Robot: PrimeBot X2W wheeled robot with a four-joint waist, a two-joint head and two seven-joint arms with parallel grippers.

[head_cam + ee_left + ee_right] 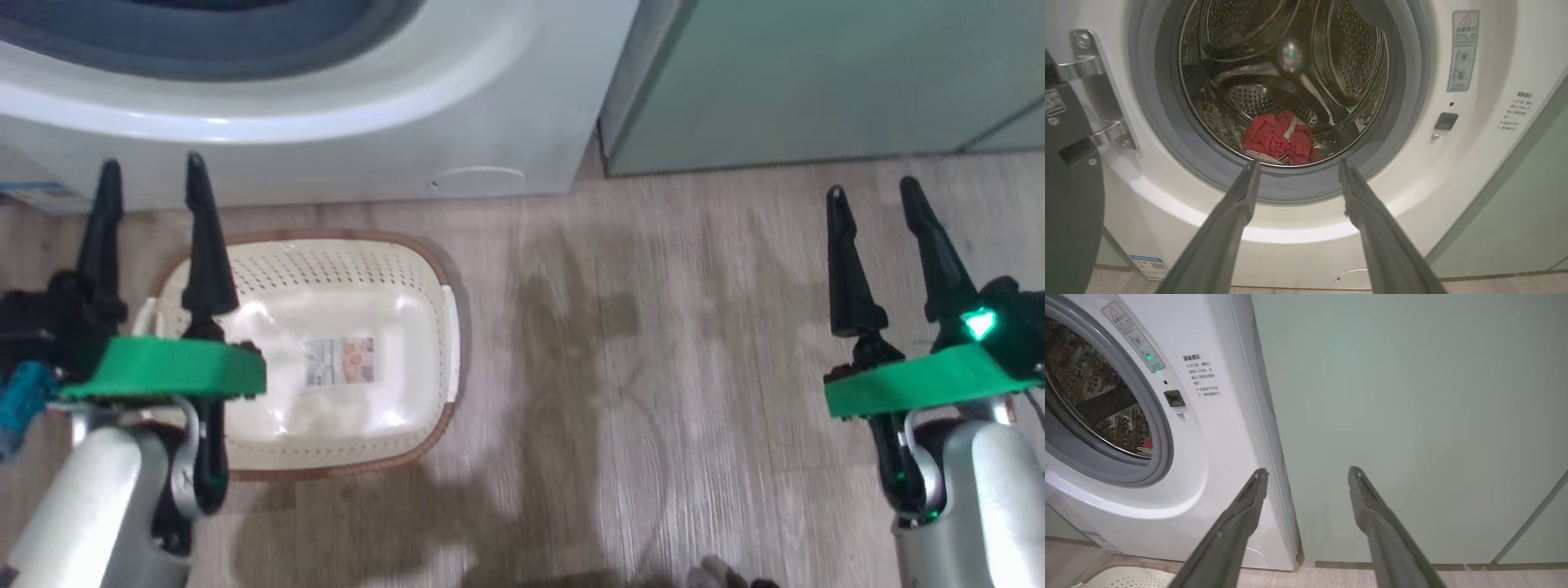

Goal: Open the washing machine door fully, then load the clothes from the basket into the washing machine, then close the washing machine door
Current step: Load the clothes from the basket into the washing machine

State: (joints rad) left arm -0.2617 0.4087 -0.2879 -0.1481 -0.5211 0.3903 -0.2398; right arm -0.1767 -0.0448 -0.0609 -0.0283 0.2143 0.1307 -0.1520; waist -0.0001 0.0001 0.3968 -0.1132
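The washing machine (1486, 171) stands with its round opening uncovered. Red clothes (1278, 139) lie at the bottom of its steel drum. The washing machine door (1069, 196) is swung out to the left of the left wrist view, a dark edge by its metal hinge. My left gripper (1298, 165) is open with nothing between its fingers, pointing at the drum from a short way off. In the head view it (151, 175) hovers over the left end of the cream basket (424, 327), which holds no garments. My right gripper (869, 192) is open over bare floor, facing the green cabinet (1412, 416).
Pale green cabinets (816, 82) stand right of the washer (408, 122). Wood-look floor (653, 367) stretches between the basket and my right arm. A blue label sticker (1147, 265) sits low on the washer's front, a round cap (478, 178) at its lower right.
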